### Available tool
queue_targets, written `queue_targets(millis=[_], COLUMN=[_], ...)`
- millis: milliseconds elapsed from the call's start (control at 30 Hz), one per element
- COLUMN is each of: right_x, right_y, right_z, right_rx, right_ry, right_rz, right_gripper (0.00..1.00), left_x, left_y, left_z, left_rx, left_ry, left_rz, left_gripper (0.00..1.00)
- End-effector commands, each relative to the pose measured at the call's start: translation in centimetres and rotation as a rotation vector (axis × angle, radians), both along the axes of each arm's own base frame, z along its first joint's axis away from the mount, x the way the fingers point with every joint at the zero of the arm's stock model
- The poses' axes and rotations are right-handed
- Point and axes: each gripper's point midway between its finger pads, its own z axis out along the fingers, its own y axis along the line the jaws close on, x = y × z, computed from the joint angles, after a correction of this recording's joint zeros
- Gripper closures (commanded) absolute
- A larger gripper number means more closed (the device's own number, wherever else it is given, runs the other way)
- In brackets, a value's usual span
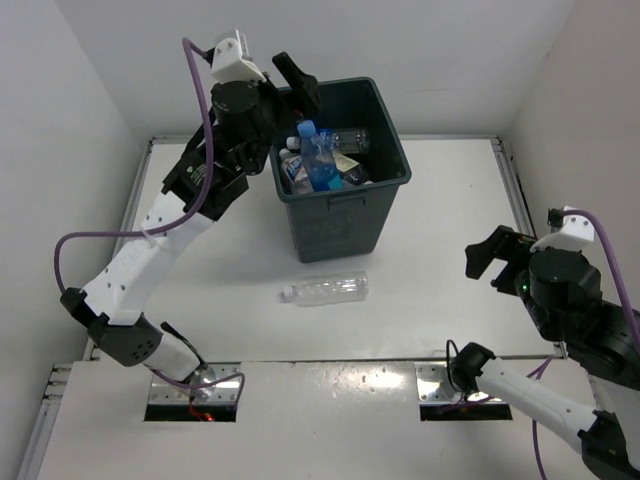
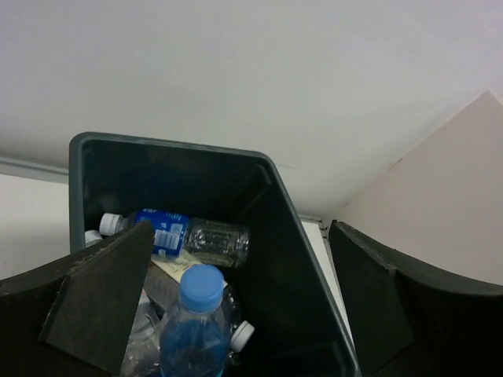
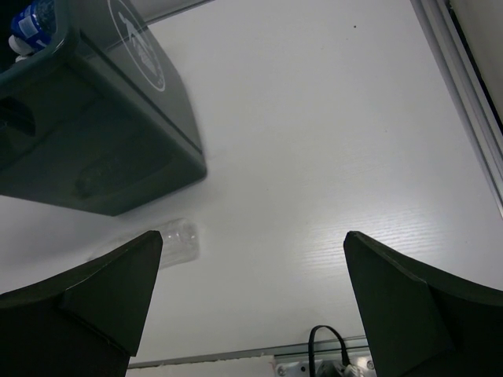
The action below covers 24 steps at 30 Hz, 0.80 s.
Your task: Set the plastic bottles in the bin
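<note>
Holds left hand (image 2: 236, 302) spread wide and empty, level over the bin (image 1: 335, 220) from its 10 o'clock rim, so any drop lands among plastic bottles (image 1: 320, 160) piled inside. Parks right hand (image 3: 251, 298) equally wide and empty, high over table (image 1: 440, 230) at 3 o'clock. Leaves one clear bottle (image 1: 325, 290) flat at bin's 6 o'clock; likely next pick.

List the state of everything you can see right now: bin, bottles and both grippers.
bin: upright, holding several bottles
blue-capped bottle: roughly upright inside the bin
clear bottle: on its side on the table
left gripper: open, empty, above the bin
right gripper: open, empty
</note>
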Motion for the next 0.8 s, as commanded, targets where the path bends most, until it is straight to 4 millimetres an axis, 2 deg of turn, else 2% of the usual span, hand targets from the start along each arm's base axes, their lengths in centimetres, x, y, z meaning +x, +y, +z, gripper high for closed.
queue_targets(millis=[0,133,200,233,267,333,367,400,433,467,500,533,567,600,633,667,700,733,767], right_x=[0.3,0.5,0.5,0.5,0.5,0.5,0.5,0.5,0.5,0.5,0.6,0.6,0.6,0.6,0.6,0.6,0.6,0.6,0.6], right_y=[0.3,0.4,0.6,0.6,0.6,0.6,0.6,0.6,0.6,0.6,0.7,0.7,0.7,0.9,0.9,1.0,1.0,1.0,1.0], right_z=[0.3,-0.1,-0.2,-0.2,-0.2,-0.2,-0.5,-0.5,-0.5,-0.5,-0.3,-0.3,-0.3,-0.4,-0.4,-0.4,-0.4,-0.4,-0.4], right_rx=[0.01,0.004,0.008,0.008,0.008,0.008,0.002,0.002,0.002,0.002,0.008,0.008,0.008,0.011,0.011,0.011,0.011,0.011,0.011], right_ry=[-0.007,0.0,0.003,0.003,0.003,0.003,0.01,0.01,0.01,0.01,0.003,0.003,0.003,0.006,0.006,0.006,0.006,0.006,0.006], right_rz=[-0.002,-0.002,0.006,0.006,0.006,0.006,0.006,0.006,0.006,0.006,0.006,0.006,0.006,0.014,0.014,0.023,0.023,0.023,0.023], right_gripper=[0.0,0.0,0.0,0.0,0.0,0.0,0.0,0.0,0.0,0.0,0.0,0.0,0.0,0.0,0.0,0.0,0.0,0.0,0.0], left_x=[-0.8,-1.6,-2.2,-3.0,-3.3,-3.5,-4.5,-4.6,-5.1,-6.1,-6.8,-7.0,-6.2,-6.6,-6.8,-6.8,-6.5,-6.8,-7.1], left_y=[0.6,1.4,1.7,3.0,3.0,5.8,7.4,9.5,10.5,11.3,12.4,12.3,11.6,11.5,11.1,10.7,10.2,10.4,10.1], left_z=[0.7,0.4,0.9,1.9,1.5,1.5,0.8,1.0,0.9,-3.0,-1.9,-3.7,-9.5,-9.1,-10.4,-11.8,-14.2,-15.1,-17.4], left_rx=[0.014,0.005,-0.067,-0.12,-0.219,-0.387,-0.613,-0.757,-0.883,-1.108,-1.326,-1.481,-1.635,-1.706,-1.719,-1.725,-1.695,-1.677,-1.634], left_ry=[0.003,0.009,0.01,-0.002,0.021,0.028,0.046,0.008,-0.027,-0.005,-0.104,-0.097,-0.006,-0.04,-0.01,0.042,0.133,0.162,0.254], left_rz=[-0.019,-0.01,-0.014,0.009,0.014,0.101,0.126,0.159,0.141,0.115,0.032,-0.019,-0.032,-0.118,-0.129,-0.121,-0.059,-0.025,0.072], left_gripper=[0.0,0.0,0.0,0.0,0.0,0.0,0.0,0.0,0.0,0.0,0.0,0.0,0.0,0.0,0.0,0.0,0.0,0.0,0.0])
